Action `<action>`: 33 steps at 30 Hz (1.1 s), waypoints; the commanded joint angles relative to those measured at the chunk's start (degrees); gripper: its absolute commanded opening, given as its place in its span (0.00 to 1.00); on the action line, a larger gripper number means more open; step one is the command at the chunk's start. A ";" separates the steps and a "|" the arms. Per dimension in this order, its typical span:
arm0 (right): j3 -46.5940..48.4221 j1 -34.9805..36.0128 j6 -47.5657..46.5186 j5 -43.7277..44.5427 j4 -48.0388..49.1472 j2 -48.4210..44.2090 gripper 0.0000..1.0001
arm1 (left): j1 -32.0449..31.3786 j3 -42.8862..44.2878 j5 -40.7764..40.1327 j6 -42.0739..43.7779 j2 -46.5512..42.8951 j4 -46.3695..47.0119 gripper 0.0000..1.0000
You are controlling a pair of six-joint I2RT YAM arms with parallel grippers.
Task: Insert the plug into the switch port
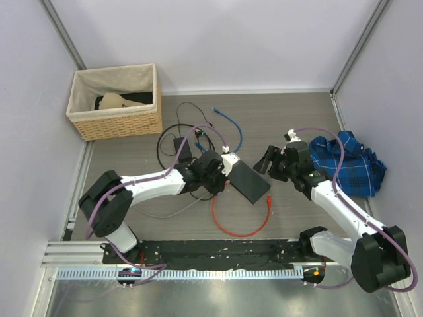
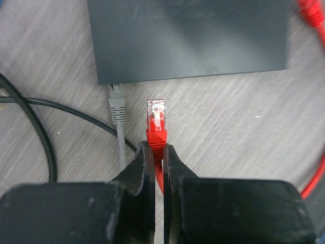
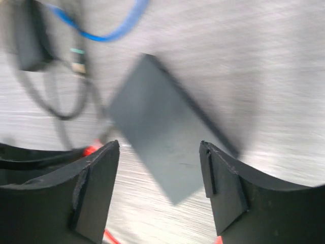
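Observation:
The switch (image 1: 248,179) is a flat dark box lying at an angle mid-table. My left gripper (image 1: 223,173) is shut on the red cable just behind its red plug (image 2: 156,119). In the left wrist view the gripper (image 2: 156,150) holds the plug's clear tip a short gap from the switch's port edge (image 2: 188,38), to the right of a grey plug (image 2: 117,101) that sits in a port. My right gripper (image 1: 268,162) is open and empty beside the switch's far right end. In the blurred right wrist view this gripper (image 3: 160,152) frames a corner of the switch (image 3: 162,137).
The red cable (image 1: 238,228) loops in front of the switch, its other plug (image 1: 269,200) by the switch's right corner. A black power brick (image 1: 182,148), black cords and a blue cable (image 1: 231,129) lie behind. A wicker basket (image 1: 115,99) stands back left, a blue plaid cloth (image 1: 350,162) right.

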 commanded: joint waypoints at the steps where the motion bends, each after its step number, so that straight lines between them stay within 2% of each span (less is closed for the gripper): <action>1: -3.82 1.66 10.39 -9.33 9.99 -2.50 0.68 | 0.00 -1.08 2.63 -2.24 -5.80 1.89 0.00; 5: -7.70 4.47 17.51 -12.60 21.76 -1.89 0.64 | -0.17 -1.52 4.04 -4.35 -7.73 3.12 0.00; 13: -12.01 9.40 26.57 -13.04 36.19 2.86 0.57 | -0.70 -2.14 5.80 -6.29 -9.05 6.02 0.00; 20: -12.37 12.30 27.89 -11.02 38.84 6.55 0.50 | -1.23 -3.01 6.42 -7.25 -10.19 7.95 0.00; 26: -12.37 13.27 28.51 -11.19 39.99 8.22 0.31 | -1.32 -3.63 5.98 -7.96 -11.16 8.66 0.00; 27: -12.54 13.27 28.77 -11.11 39.98 8.22 0.19 | -1.32 -3.63 5.80 -8.13 -11.25 8.75 0.00; 30: -12.98 13.35 29.38 -10.23 39.98 7.70 0.01 | -1.40 -3.98 5.19 -8.49 -11.69 9.18 0.01; 32: -13.24 13.27 30.26 -9.53 39.55 6.82 0.01 | -1.58 -4.59 3.52 -8.49 -12.21 9.80 0.08; 33: -13.42 13.35 30.53 -9.09 39.28 6.38 0.01 | -2.01 -5.47 2.38 -8.57 -13.09 9.80 0.18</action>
